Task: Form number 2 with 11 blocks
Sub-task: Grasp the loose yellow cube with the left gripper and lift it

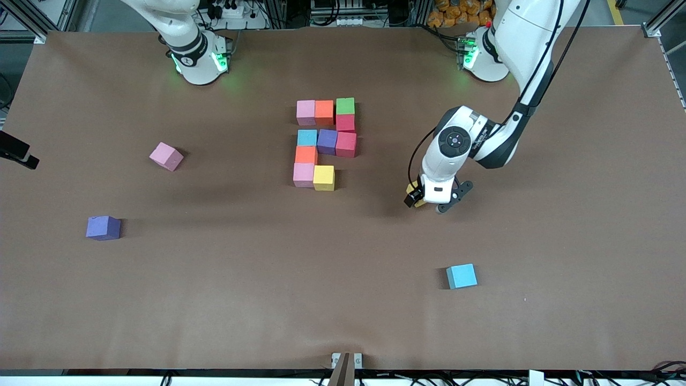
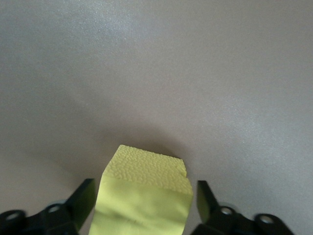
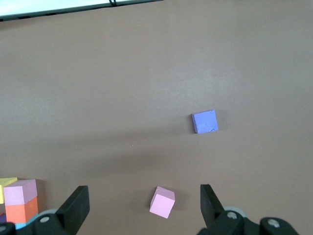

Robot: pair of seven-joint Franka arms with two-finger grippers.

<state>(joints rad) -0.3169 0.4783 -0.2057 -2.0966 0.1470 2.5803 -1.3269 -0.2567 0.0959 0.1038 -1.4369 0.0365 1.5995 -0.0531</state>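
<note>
The number 2 (image 1: pixel 325 141) stands as a cluster of touching blocks in the middle of the table: pink, orange, green, two red, light blue, purple, orange, pink and yellow. A loose yellow block (image 1: pixel 413 188) (image 2: pixel 144 200) rests on the table toward the left arm's end. My left gripper (image 1: pixel 427 203) (image 2: pixel 144 185) is down around it, fingers (image 2: pixel 82 201) on either side with narrow gaps showing, so open. My right gripper (image 3: pixel 142 192) hangs open and empty high over a loose pink block (image 3: pixel 162 201) (image 1: pixel 166 156).
A loose purple block (image 1: pixel 103 227) (image 3: pixel 205 121) lies toward the right arm's end, nearer the front camera than the pink one. A loose light blue block (image 1: pixel 461 276) lies nearer the camera than the left gripper. A dark object (image 1: pixel 16 150) pokes in at the table's edge.
</note>
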